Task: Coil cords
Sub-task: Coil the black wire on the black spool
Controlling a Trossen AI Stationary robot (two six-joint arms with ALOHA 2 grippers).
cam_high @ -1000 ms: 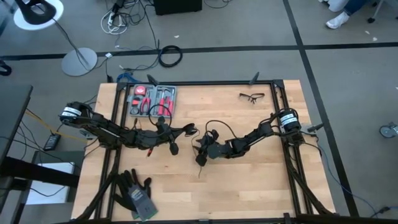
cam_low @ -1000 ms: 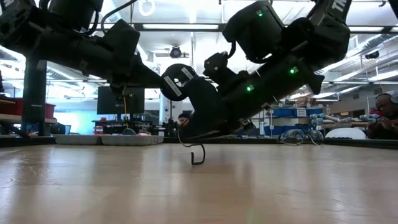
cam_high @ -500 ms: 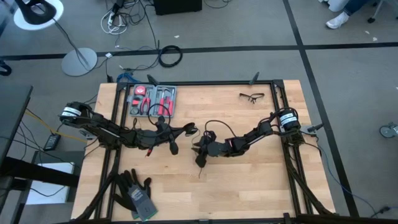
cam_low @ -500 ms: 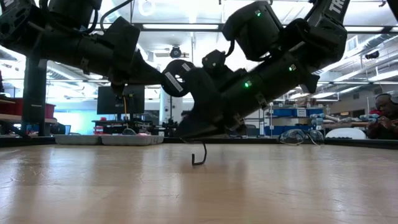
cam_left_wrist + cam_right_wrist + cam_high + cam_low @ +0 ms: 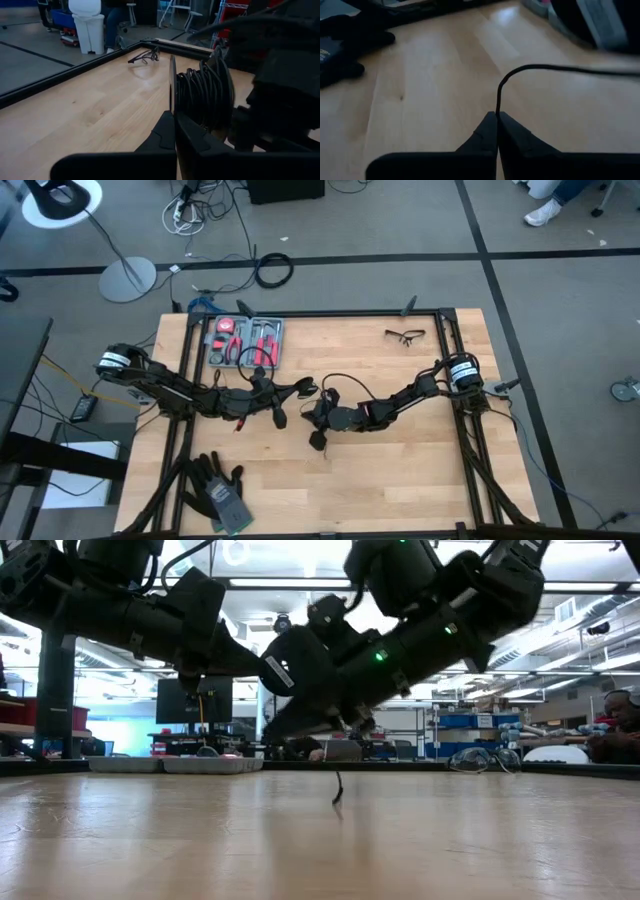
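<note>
Currently both arms meet near the middle of the worktop, raised clear of the wood in the low view.

Left gripper: fingers pressed together on the edge of a thin disc, with a tight coil of the cord wound just behind it. In the high view this gripper sits left of centre, pointing toward the right arm.

Right gripper: fingers closed together, pinching a single strand of the cord. The strand rises from the fingertips, bends over and runs off sideways across the wrist view. In the high view this gripper lies just right of centre, close beside the left one, apart from it.

Low view: a short free end of the cord hangs below the arms, its tip at or just above the wood; contact cannot be told.

Other items, high view:
- tool tray with red-handled tools, far-left corner of the worktop
- safety glasses near the far edge, right of centre
- black gloves at the near-left edge
</note>
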